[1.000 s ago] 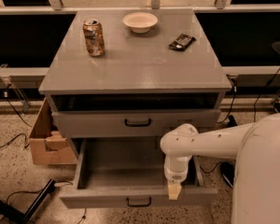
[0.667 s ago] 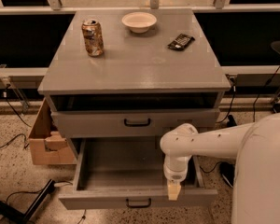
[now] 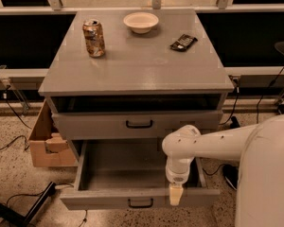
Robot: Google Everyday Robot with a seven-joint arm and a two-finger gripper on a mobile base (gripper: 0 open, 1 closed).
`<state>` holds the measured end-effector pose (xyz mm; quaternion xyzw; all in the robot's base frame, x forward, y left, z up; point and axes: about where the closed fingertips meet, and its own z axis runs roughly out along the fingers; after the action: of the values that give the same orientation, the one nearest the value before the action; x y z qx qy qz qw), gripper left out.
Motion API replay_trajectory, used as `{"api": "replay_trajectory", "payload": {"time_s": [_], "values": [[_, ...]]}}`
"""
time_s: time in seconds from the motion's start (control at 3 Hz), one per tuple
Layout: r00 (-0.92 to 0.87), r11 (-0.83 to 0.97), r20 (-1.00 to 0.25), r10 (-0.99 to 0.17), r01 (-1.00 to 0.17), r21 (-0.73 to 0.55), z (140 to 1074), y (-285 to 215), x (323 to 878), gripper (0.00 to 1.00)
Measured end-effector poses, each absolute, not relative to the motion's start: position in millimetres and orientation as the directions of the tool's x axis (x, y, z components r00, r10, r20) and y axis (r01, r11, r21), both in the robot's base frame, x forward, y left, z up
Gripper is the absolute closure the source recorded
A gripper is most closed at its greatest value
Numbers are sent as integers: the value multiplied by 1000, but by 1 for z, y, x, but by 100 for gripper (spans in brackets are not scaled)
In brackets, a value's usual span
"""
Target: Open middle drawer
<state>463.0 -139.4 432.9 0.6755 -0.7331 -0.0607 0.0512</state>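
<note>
The middle drawer (image 3: 109, 198) is pulled well out of the grey cabinet (image 3: 132, 74), and its plain grey inside shows. Its black bar handle (image 3: 141, 203) is on the front panel, low in the camera view. My gripper (image 3: 175, 196) hangs point-down from the white arm (image 3: 180, 148), at the drawer's front edge just right of the handle. Above it, a shorter drawer (image 3: 85, 125) with its own black handle (image 3: 139, 124) sits pushed in, with a dark gap over it. Any drawer below the open one is hidden.
On the cabinet top stand a soda can (image 3: 93, 38), a white bowl (image 3: 141, 21) and a dark snack packet (image 3: 183, 42). A cardboard box (image 3: 45, 143) sits on the floor to the left. Cables (image 3: 12, 143) run over the speckled floor. My white body (image 3: 265, 174) fills the lower right.
</note>
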Motion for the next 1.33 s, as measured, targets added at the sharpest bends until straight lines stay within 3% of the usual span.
{"api": "replay_trajectory", "payload": {"time_s": [0.33,1.0,1.33], "values": [[-82,80,-6,-997,-984,160,432,-140,462,0],[-86,80,-26,-996,-982,173,429,-141,459,0],[-98,81,-58,-993,-965,248,418,-141,424,0]]}}
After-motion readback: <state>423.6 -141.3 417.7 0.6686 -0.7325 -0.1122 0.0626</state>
